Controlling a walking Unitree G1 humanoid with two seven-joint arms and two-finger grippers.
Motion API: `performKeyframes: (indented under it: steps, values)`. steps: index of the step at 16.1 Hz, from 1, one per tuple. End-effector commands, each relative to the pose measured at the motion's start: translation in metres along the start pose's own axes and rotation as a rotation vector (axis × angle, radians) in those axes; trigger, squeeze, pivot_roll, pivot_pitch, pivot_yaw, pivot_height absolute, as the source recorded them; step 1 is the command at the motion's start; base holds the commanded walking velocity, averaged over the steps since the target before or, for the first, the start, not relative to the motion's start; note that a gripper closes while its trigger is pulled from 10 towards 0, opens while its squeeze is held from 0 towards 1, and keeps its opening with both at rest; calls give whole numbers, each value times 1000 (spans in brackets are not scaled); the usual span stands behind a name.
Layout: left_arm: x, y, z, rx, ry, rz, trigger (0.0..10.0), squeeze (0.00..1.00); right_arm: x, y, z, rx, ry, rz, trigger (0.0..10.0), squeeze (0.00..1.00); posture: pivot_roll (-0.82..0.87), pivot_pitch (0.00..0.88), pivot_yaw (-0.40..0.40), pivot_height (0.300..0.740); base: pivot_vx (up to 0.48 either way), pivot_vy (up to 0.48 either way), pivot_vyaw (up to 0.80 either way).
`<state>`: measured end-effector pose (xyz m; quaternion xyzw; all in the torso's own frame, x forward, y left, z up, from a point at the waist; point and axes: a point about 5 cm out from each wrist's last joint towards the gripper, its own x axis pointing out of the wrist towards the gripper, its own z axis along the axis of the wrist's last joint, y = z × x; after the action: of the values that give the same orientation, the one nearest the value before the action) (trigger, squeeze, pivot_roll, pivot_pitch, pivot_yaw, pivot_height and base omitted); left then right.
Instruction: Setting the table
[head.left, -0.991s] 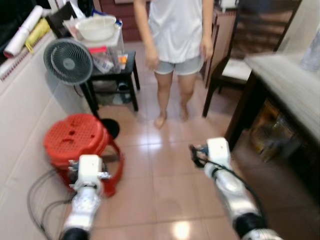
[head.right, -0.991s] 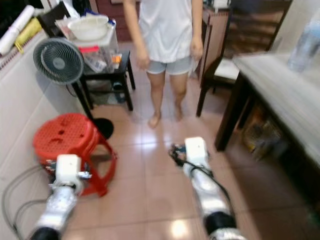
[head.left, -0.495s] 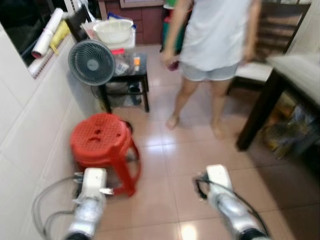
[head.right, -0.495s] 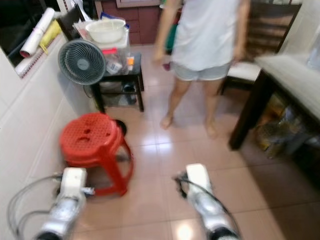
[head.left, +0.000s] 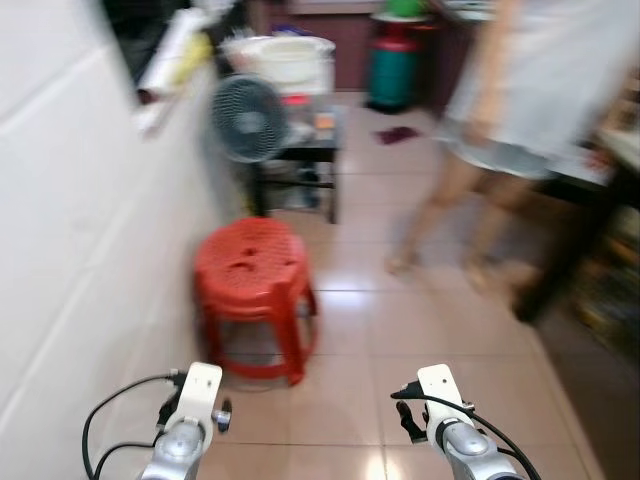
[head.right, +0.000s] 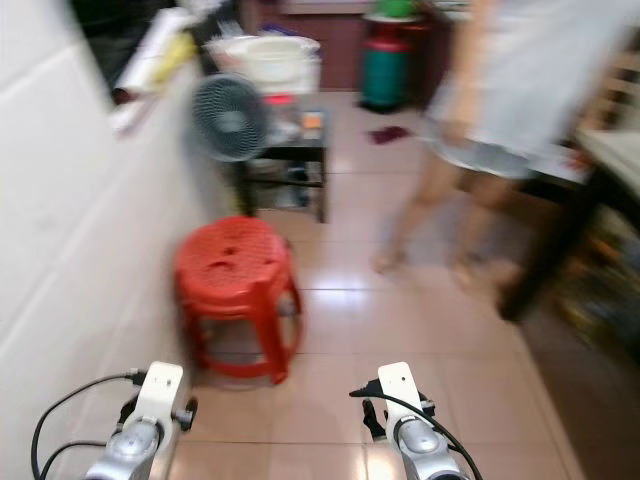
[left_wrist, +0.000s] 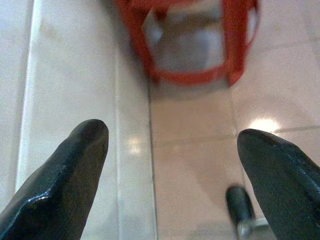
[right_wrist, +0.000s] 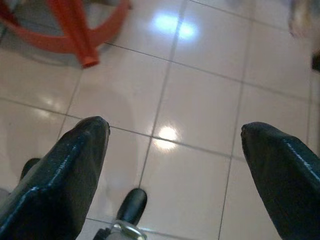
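The whole view has swung toward the robot's left since a second ago: the camera turned, so the white wall now takes the left of the frame, the stool (head.left: 252, 283) sits at centre-left, and the table (head.right: 612, 160) has slid to a sliver at the right edge. The person (head.left: 520, 120), blurred, now stands at upper right, having stepped across.

Both arms hang low at the bottom of the frame. The left gripper (left_wrist: 170, 150) has its fingers wide apart over floor tile, empty; the right gripper (right_wrist: 175, 145) likewise, spread and holding nothing.

No tableware to set can be made out. A pale bowl (head.left: 290, 55) on the small black stand behind the fan (head.left: 248, 118), upper centre, may be a candidate. The table lies off to the right, nearer the right arm; reaching it would call for turning back that way
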<state>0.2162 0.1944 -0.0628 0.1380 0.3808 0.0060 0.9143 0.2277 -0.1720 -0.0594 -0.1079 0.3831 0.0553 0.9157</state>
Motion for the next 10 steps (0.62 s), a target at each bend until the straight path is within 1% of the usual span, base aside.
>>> performKeyframes:
  steps: [1,3,4,6,10]
  values:
    - [-1,2,-6,19,27,-11,10000,0,0,1,-3,-9,18,-4,10000,0,-97,1,29,740,0,0,800]
    - [-3,4,-14,13,58,-19,10000,0,-1,2,-5,-4,24,-2,10000,0,-97,0,29,740,0,0,703]
    - [-5,4,-21,21,78,-37,10000,0,-1,2,-7,6,33,1,10000,0,-99,0,30,740,0,0,0]
    - [-6,4,-24,29,93,-48,10000,0,-1,3,-9,-6,39,3,10000,0,-99,0,29,740,0,0,0]
    - [-5,4,-23,19,95,-59,10000,0,-2,5,-12,-22,52,10,10000,0,-96,0,24,740,0,0,0]
